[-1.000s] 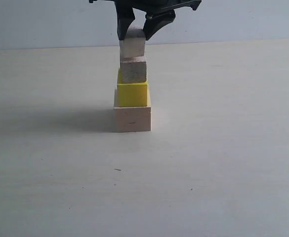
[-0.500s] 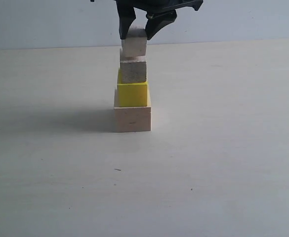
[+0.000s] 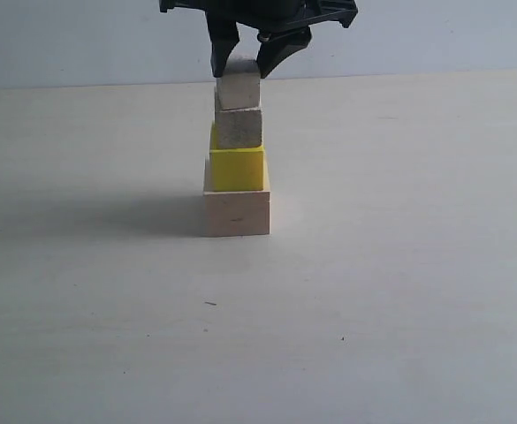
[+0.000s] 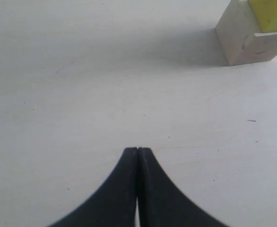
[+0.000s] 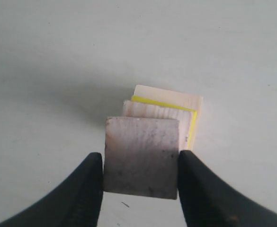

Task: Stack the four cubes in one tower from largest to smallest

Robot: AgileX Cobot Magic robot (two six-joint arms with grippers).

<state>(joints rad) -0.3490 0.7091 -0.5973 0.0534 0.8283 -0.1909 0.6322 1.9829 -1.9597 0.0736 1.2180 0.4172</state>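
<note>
Yellow cube [image 4: 271,13] half out of frame

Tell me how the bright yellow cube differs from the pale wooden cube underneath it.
The bright yellow cube is vivid yellow; the pale wooden cube is bare light wood. The yellow cube is smaller than the wooden one. The wooden cube rests on the table, while the yellow cube sits on top of it. Both are box-shaped blocks in the same tower.

Surface: the pale off-white flat tabletop [image 3: 391,291] I work over, matte and smooth.
Resting on it: one large pale plain-wood cube [image 3: 237,214], flat on its bottom face, shadow falling to its left.
Marks: a small dark speck [image 3: 210,304] in front of that cube.
</note>
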